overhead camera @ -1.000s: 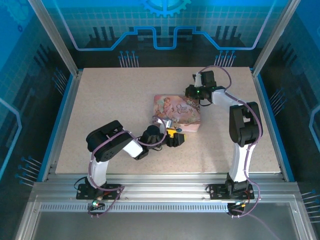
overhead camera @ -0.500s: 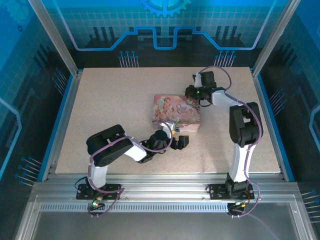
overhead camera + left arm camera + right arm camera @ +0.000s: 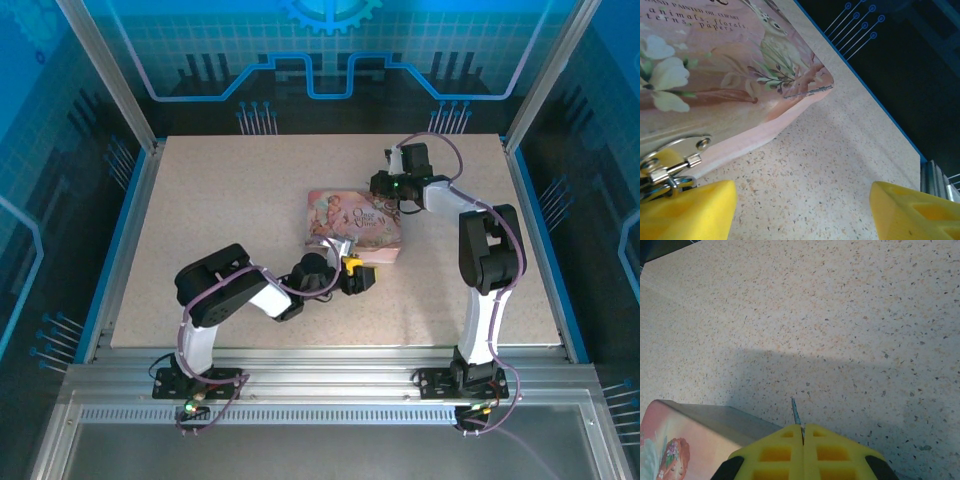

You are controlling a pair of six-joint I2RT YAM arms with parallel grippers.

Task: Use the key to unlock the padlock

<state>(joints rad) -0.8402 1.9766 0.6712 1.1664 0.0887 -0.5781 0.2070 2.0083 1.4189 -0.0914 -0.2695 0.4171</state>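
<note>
1. The right gripper [image 3: 803, 432] holds the key [image 3: 796, 412] with its jaws pressed together, well away from the lock, above the worktop [image 3: 220, 220] beyond the far right corner of the pink tin box [image 3: 355, 225]. Only a thin sliver of blade stands out between the yellow pads. With so little of it exposed and so narrow a pinch, the key could likely twist or slip when pushed at the keyhole.
2. The left gripper [image 3: 802, 205] sits at the box's near edge with its jaws wide apart and nothing between them. Its left-hand pad [image 3: 687, 210] lies just beside the padlock [image 3: 667, 176]. If the jaws close off-centre, they could probably knock the lock sideways on its hasp or shove the light tin across the worktop.
3. The lock hangs low against the box front, so its keyhole may face away from the key's approach. A blind insertion could jam or scrape.
4. The padlock is tiny, hanging from a silvery hasp plate [image 3: 682, 145] on the box's near side. Silvery metal parts show, with a streak of teal beneath them. Most of the body is hidden at the edge of the left wrist view, and whether the shackle is closed cannot be told.
</note>
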